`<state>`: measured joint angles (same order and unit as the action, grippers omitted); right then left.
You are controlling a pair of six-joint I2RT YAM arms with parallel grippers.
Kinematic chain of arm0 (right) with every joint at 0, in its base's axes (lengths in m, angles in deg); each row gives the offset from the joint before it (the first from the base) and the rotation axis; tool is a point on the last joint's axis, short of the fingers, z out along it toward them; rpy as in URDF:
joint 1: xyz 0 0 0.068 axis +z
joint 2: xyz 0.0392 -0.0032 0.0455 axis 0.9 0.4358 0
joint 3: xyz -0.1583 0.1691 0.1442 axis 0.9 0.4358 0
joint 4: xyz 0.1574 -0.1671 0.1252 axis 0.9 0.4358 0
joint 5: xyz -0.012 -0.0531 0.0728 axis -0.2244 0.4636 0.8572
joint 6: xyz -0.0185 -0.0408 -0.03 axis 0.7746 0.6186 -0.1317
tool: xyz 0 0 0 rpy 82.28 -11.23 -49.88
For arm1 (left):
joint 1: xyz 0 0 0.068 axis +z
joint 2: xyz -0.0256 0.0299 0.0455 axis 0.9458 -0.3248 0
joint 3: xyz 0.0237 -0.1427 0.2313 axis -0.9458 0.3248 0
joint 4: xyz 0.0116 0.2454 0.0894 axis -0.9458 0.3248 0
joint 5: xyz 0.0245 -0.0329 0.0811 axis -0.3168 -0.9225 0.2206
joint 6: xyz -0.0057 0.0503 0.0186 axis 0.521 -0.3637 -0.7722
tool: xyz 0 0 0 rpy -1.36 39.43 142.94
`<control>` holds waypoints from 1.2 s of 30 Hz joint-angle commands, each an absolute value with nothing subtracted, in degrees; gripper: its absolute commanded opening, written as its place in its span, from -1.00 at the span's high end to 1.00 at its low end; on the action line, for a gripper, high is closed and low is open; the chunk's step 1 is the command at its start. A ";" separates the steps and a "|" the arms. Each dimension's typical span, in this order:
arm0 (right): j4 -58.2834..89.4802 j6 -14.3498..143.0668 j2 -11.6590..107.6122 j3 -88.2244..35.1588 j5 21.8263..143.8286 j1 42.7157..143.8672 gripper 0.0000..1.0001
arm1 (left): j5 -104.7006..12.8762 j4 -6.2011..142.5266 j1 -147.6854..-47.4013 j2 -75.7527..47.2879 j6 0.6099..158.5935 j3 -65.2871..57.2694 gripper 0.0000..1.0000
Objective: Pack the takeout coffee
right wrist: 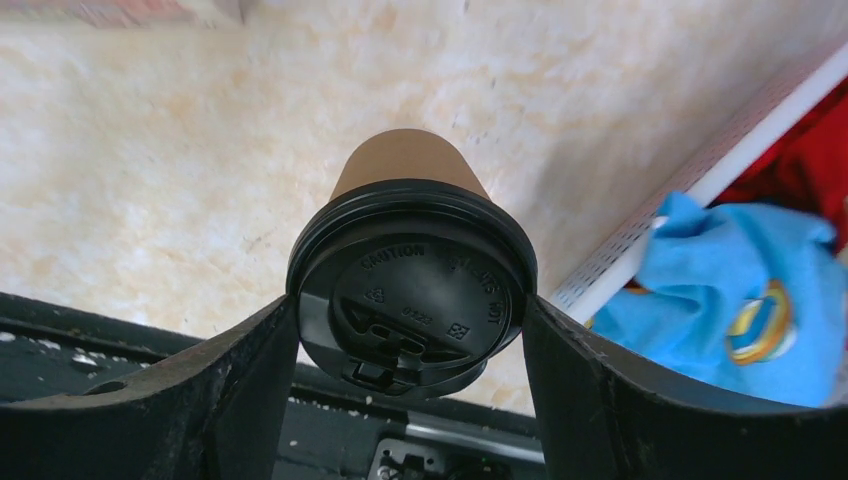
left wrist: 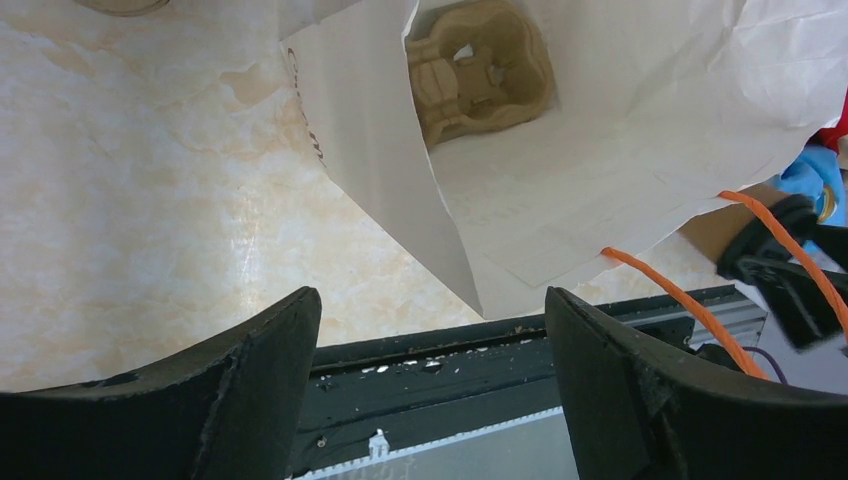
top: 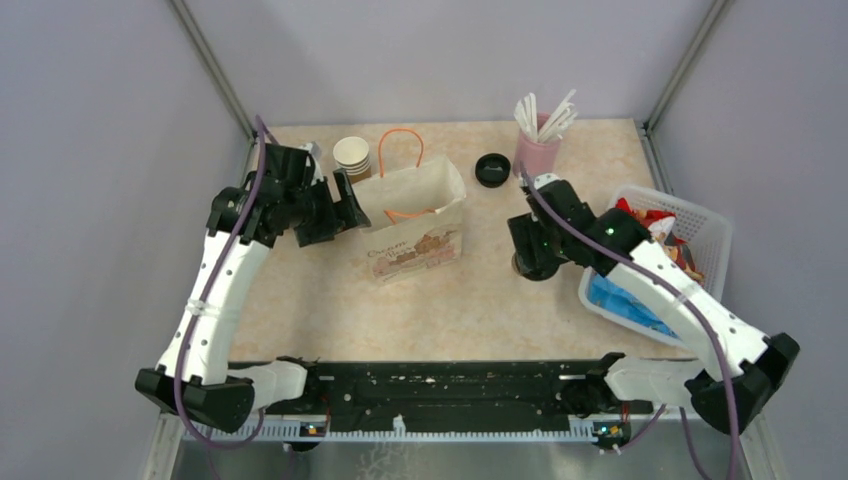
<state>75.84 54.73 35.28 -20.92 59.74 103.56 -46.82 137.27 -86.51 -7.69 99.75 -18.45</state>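
The takeout coffee (right wrist: 410, 290), a brown paper cup with a black lid, is held in the air above the table left of the basket. My right gripper (right wrist: 410, 320) (top: 530, 258) is shut on it, both fingers pressing the lid's rim. In the top view the arm hides most of the cup. A white paper bag (top: 415, 225) with orange handles stands open mid-table. A brown cup carrier (left wrist: 480, 70) lies at its bottom. My left gripper (top: 340, 205) (left wrist: 430, 330) is open beside the bag's left edge. Nothing sits between its fingers.
A stack of lidless paper cups (top: 352, 157) stands behind the bag. A loose black lid (top: 492, 169) and a pink cup of white stirrers (top: 538, 150) sit at the back. A white basket (top: 700, 230) with packets is at the right. A black rail (top: 440, 385) runs along the near edge.
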 commanded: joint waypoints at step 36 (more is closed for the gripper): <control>64.56 53.39 36.23 -19.16 61.99 101.11 -0.31 | -41.48 129.24 -86.51 -16.38 89.40 -26.94 -0.31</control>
